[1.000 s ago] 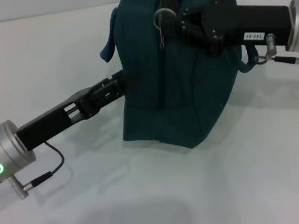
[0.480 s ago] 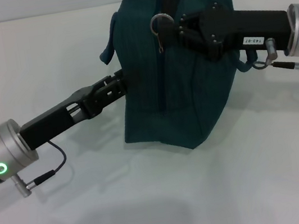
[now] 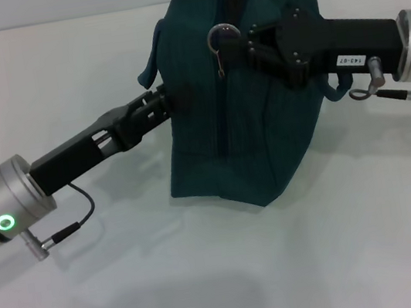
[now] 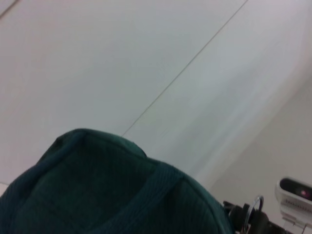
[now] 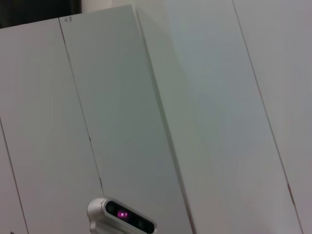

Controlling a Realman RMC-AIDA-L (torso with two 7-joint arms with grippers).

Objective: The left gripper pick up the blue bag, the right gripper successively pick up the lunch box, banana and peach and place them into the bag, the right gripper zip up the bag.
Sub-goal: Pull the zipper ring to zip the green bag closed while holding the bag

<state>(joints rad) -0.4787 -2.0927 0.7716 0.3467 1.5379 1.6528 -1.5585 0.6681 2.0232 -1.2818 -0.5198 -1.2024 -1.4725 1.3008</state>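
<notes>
The blue bag (image 3: 245, 108) stands upright on the white table, its top seam running front to back. My right gripper (image 3: 244, 42) reaches in from the right at the top of the bag and is shut on the ring zipper pull (image 3: 220, 38). My left gripper (image 3: 171, 101) reaches in from the left and is pressed into the bag's left side below a loop handle (image 3: 150, 59), closing on the fabric. The bag fills the bottom of the left wrist view (image 4: 97, 190), with the ring (image 4: 253, 208) at its far edge. The lunch box, banana and peach are out of view.
The white table (image 3: 210, 278) spreads around the bag, with its far edge against a white wall (image 3: 49, 7). The second handle (image 3: 339, 86) hangs behind my right arm. The right wrist view shows only wall panels and a grey camera unit (image 5: 122, 215).
My right gripper has barely moved and is still shut on the ring pull. My left arm has risen slightly. The bag stays in place.
</notes>
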